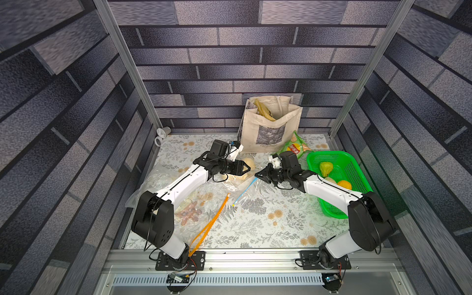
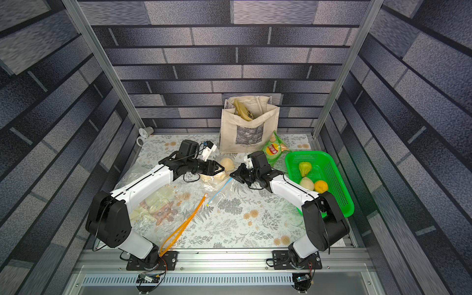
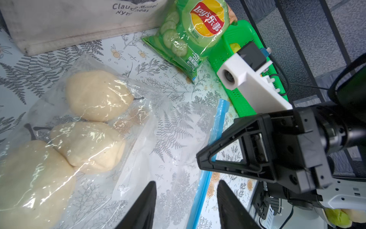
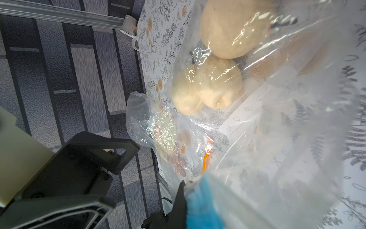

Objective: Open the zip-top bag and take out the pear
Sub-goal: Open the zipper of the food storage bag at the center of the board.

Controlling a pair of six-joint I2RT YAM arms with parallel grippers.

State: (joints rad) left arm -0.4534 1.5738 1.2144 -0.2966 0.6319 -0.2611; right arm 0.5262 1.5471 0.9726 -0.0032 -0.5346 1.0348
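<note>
Blue zip edge (image 4: 200,200) of the zip-top bag (image 3: 174,126) sits clamped in your right gripper (image 3: 199,158). Left gripper (image 3: 186,208) stands parted, empty, over the bag. Three pears (image 3: 97,95) lie inside, near the tote (image 1: 268,127). Bare table (image 1: 268,229) in front; green basket (image 1: 329,152) just beside your right arm

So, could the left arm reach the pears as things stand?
Probably not yet: the pears lie inside the clear bag, the left gripper hovers above its film, and the right gripper only pinches the blue zip.
</note>
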